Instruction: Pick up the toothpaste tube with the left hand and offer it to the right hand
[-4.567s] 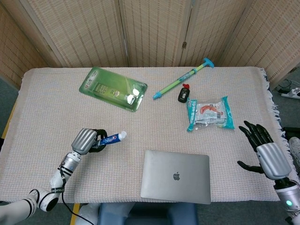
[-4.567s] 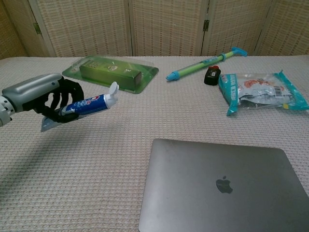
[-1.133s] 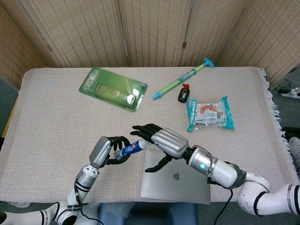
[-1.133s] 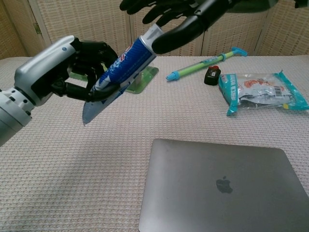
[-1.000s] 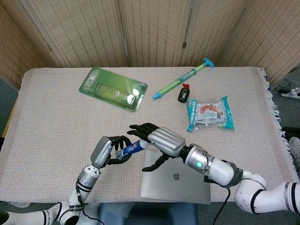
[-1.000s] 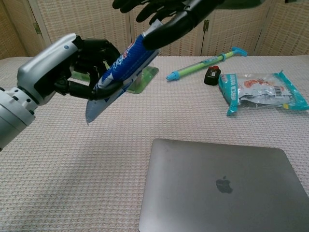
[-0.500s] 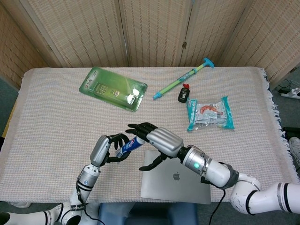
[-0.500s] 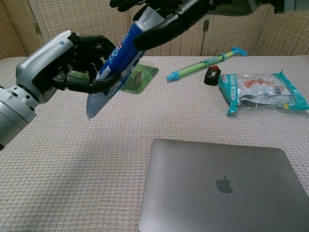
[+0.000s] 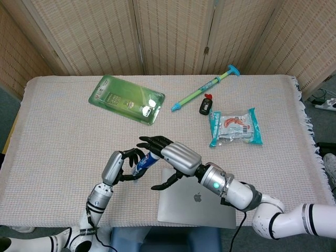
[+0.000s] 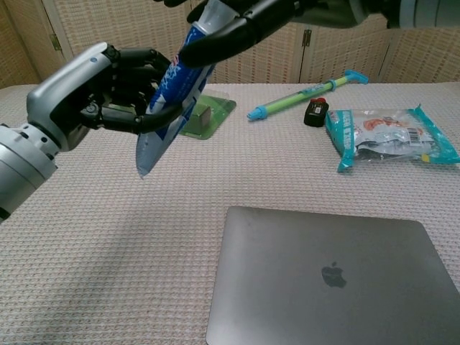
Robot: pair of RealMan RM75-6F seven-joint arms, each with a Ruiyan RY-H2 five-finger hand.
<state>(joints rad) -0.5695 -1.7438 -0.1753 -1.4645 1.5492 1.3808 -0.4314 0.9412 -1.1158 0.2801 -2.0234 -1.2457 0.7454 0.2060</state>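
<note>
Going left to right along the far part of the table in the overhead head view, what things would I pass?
Green blister pack → long green and blue syringe-like toy → small black bottle with a red cap → teal-edged snack packet.

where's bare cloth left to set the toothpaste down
Widest bare stretch: the table's left side, below the green package. Also free is the right front corner, between laptop and snack bag. Crowded: the far right, around the syringe toy.
</note>
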